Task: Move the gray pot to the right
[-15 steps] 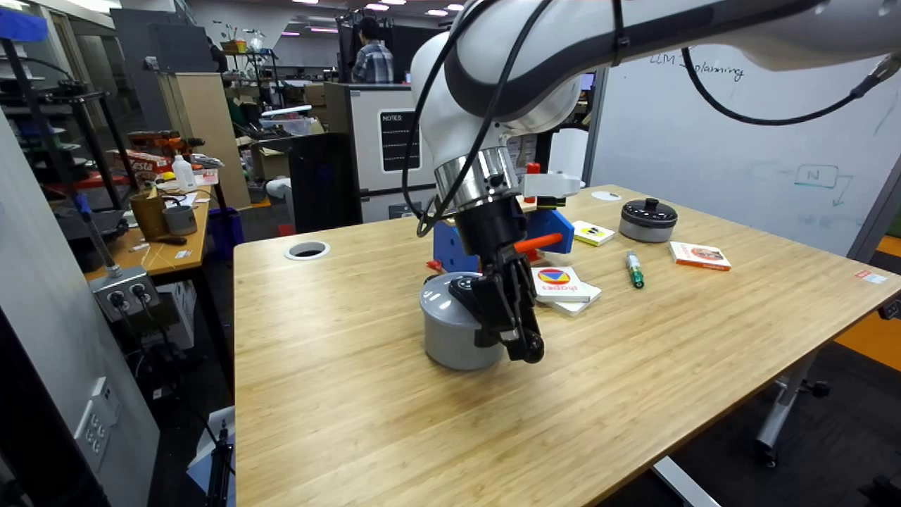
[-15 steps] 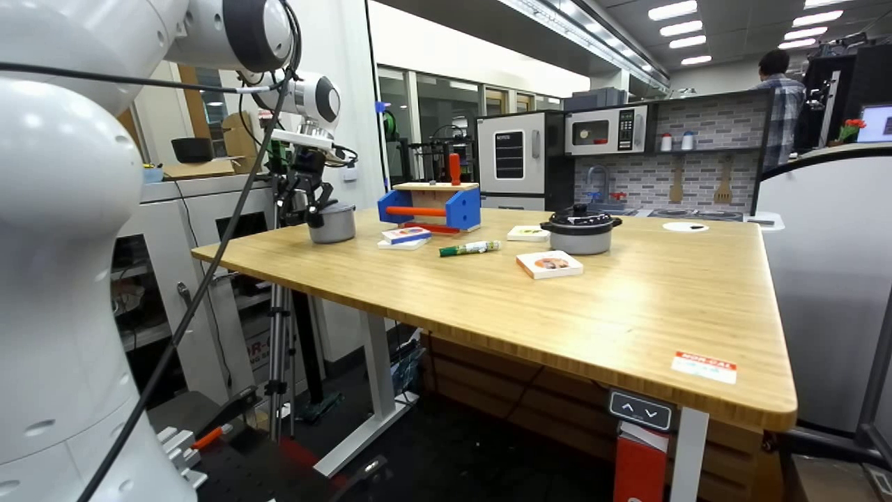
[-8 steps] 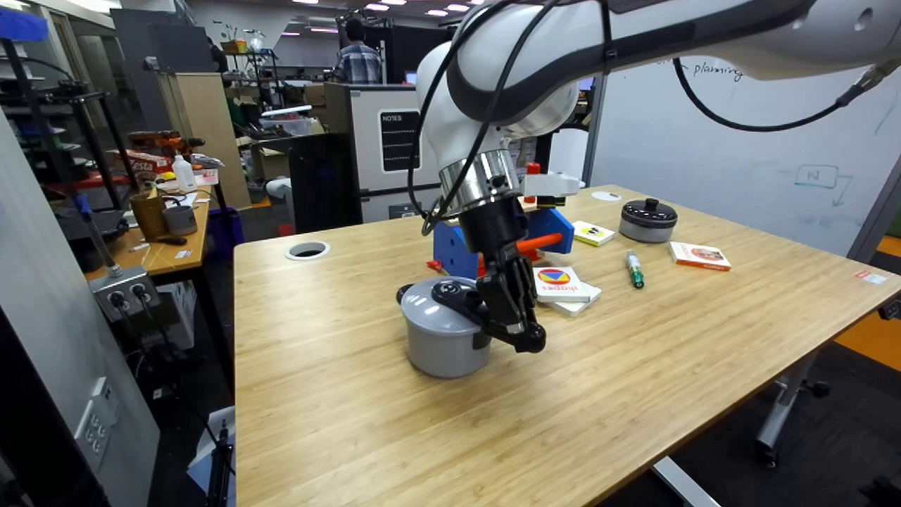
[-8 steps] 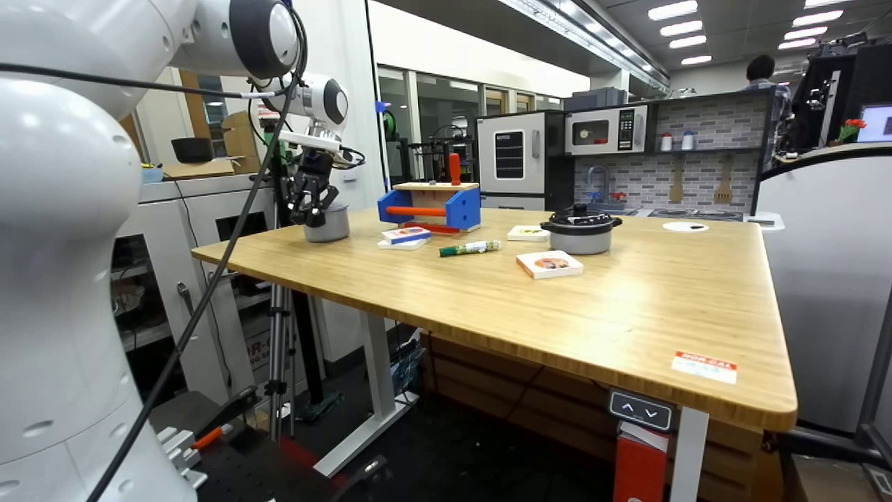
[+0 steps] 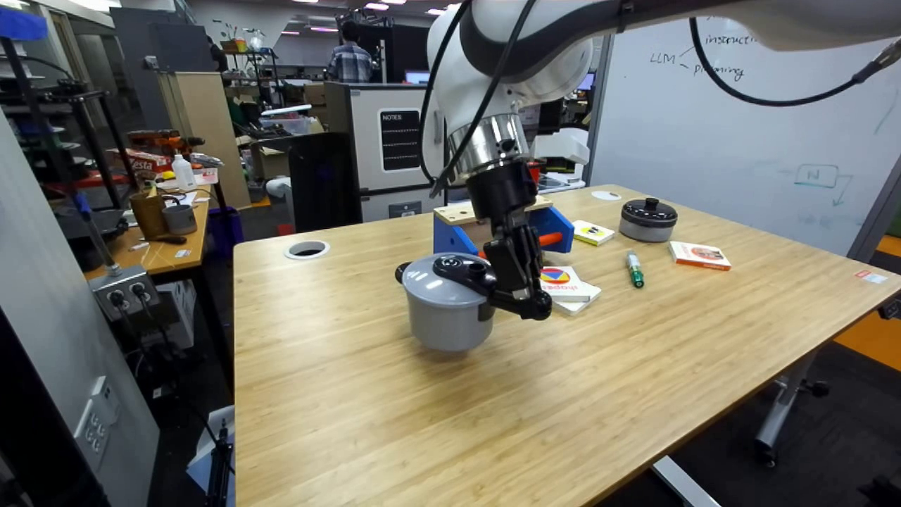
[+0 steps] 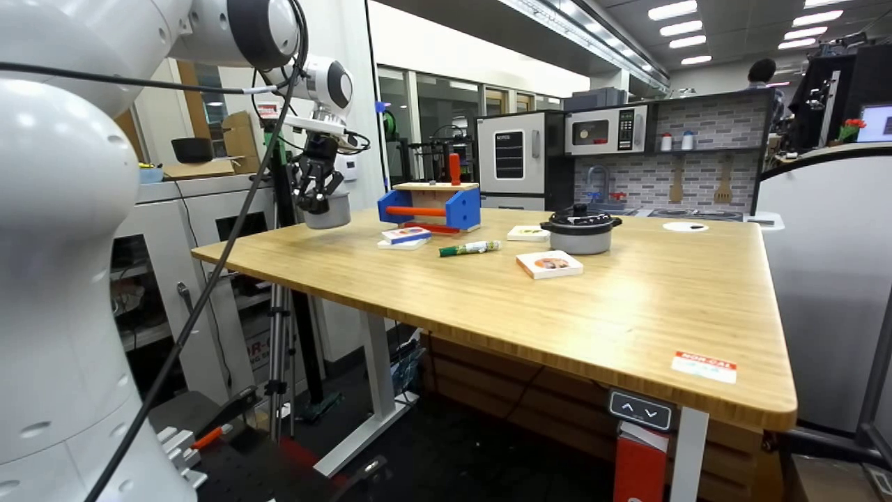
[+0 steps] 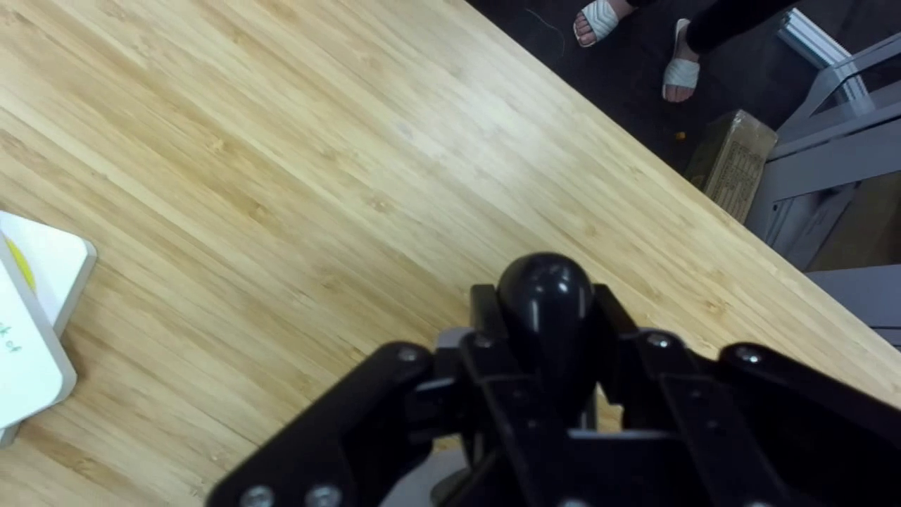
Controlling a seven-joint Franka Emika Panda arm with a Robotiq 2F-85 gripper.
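Observation:
The gray pot point(image 5: 450, 320) has a lid and a long black handle point(image 5: 468, 273). It hangs a little above the wooden table, roughly upright, with a shadow under it. It also shows in an exterior view point(image 6: 332, 210), partly hidden behind the gripper. My gripper point(image 5: 528, 292) is shut on the pot's handle, at the pot's side. In the wrist view the gripper point(image 7: 545, 310) has a finger on each side of the handle's rounded black end. Only a small gray part of the pot point(image 7: 422, 482) shows there, at the bottom edge.
The blue-orange toy box point(image 6: 428, 209) stands behind the pot, close to the arm. Books point(image 5: 563, 285), a green marker point(image 5: 635, 270), another book point(image 5: 699, 255) and a second pot with a black lid point(image 5: 647, 222) are on the table point(image 5: 394, 436). The table edge runs near the gripper.
The pot first shifted slightly toward the left in an exterior view while on the table. It then rose off the table with the gripper. The grip on the handle has stayed.

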